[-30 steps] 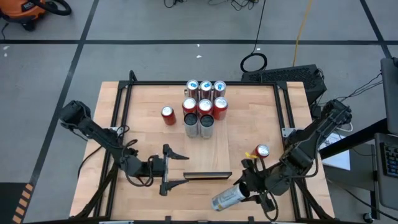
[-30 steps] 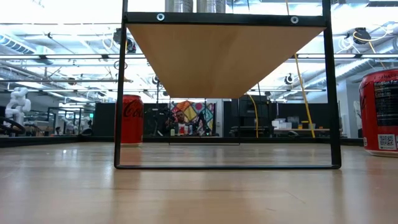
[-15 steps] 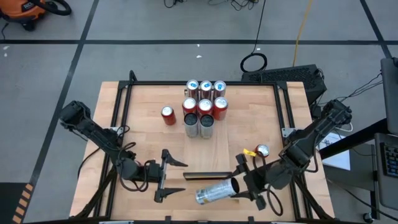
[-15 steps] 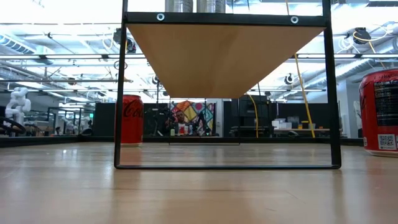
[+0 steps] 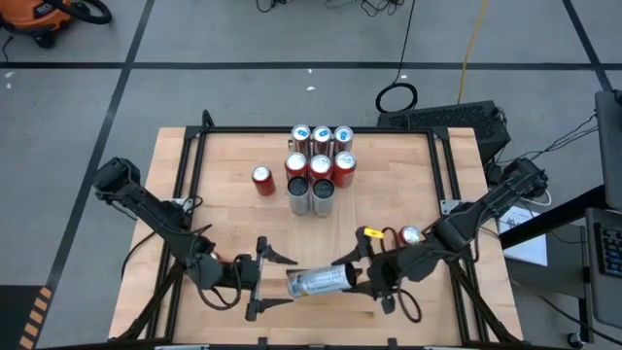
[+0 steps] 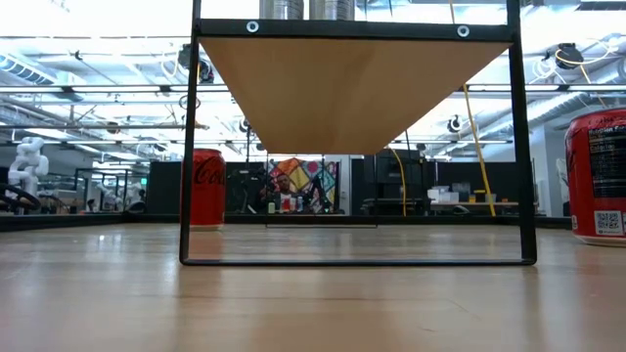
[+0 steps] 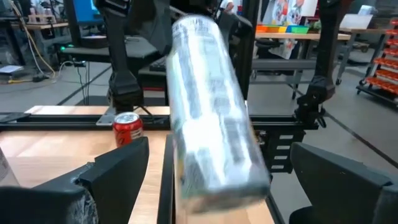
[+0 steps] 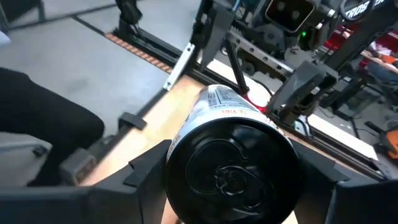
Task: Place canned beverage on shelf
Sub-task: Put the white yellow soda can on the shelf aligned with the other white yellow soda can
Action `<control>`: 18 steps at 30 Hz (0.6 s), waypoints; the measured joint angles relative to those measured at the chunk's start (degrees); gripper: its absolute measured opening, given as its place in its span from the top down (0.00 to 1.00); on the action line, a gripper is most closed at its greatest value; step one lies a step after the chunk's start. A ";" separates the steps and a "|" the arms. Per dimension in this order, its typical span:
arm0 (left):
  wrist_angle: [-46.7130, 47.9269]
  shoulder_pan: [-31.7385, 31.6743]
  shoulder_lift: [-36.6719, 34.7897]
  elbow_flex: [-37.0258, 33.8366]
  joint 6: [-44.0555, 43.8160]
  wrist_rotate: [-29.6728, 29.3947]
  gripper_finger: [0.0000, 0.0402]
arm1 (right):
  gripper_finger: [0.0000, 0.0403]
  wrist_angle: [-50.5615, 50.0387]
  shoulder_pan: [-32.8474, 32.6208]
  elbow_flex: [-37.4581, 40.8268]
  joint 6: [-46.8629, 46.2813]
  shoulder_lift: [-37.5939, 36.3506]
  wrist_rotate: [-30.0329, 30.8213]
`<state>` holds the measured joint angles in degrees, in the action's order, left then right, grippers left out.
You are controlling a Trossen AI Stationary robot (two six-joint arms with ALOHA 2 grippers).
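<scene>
My right gripper is shut on a silver can that lies level in the air over the near end of the shelf. The shelf shows from below in the low view. My left gripper is open. Its two fingers stand on either side of the can's free end and I see no touch. Several red and silver cans stand on the shelf's far part. My right gripper pinches the silver can between its two fingers, on the can's side walls near the top end. The fingers come level from the table's right and lie along the can. The can is lifted clear and level, with its free end toward my left gripper.
A red can stands on the table left of the shelf and also shows in the low view. Another red can stands to the right, beside my right arm. The shelf's black frame legs stand on the tabletop.
My right gripper has carried the silver can from near the table's near right corner toward the left and a little farther in. The can has stayed level and now lies over the shelf's near end, between my left gripper's open fingers.
</scene>
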<state>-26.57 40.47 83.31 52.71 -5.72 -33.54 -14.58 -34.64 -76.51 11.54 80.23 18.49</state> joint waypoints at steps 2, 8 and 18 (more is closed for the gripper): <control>0.03 0.01 0.00 0.00 -0.02 -0.05 0.02 | 0.43 0.01 0.63 0.00 1.28 0.71 0.82; 1.31 -0.78 0.00 0.00 -1.49 -1.50 0.02 | 0.43 0.92 1.75 0.00 6.94 2.39 2.62; 5.99 -2.77 -0.02 0.00 -3.04 -3.99 0.02 | 0.43 4.80 2.06 0.00 17.35 2.51 2.51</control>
<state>-20.58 37.70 83.29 52.71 -8.75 -37.53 -9.79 -32.58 -76.51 28.89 82.74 20.99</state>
